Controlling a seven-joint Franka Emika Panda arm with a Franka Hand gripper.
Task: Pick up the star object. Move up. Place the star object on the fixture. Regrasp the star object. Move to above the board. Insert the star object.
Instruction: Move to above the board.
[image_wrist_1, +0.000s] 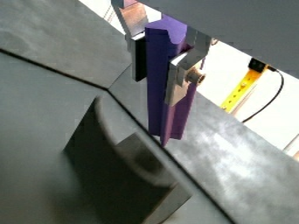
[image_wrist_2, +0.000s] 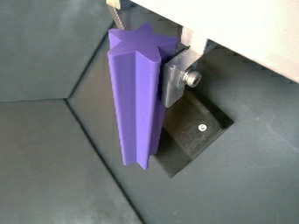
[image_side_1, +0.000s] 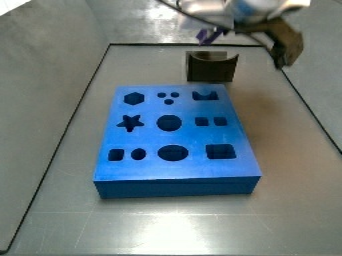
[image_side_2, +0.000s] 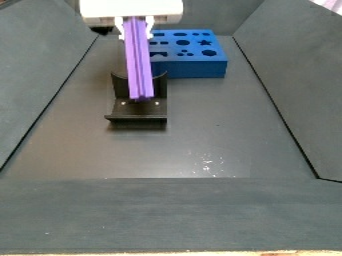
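The star object (image_side_2: 140, 62) is held tilted, its long axis well off vertical, directly over the fixture (image_side_2: 135, 108) in a side view. The gripper (image_wrist_2: 163, 74) is clenched on the bar's upper part; in a wrist view a silver finger (image_wrist_2: 177, 77) is seen pressed against one ridged flank, and the star-shaped end face is turned toward the camera. The opposite finger is hidden behind the bar there.

The bar's lower end is seen well above the fixture's base plate. In a side view the fixture (image_side_1: 211, 66) is found at about twelve o'clock from the board (image_side_1: 174, 135), just beyond its far edge, with the arm looming above it.

The lift away from the fixture is judged to be in hand. What the coming move turns on is the axis: the bar slants from the tilted gripper, so it must be turned upright to meet the star hole squarely. A tilt could let it topple once released. The board's star hole (image_side_1: 130, 123) remains unfilled.
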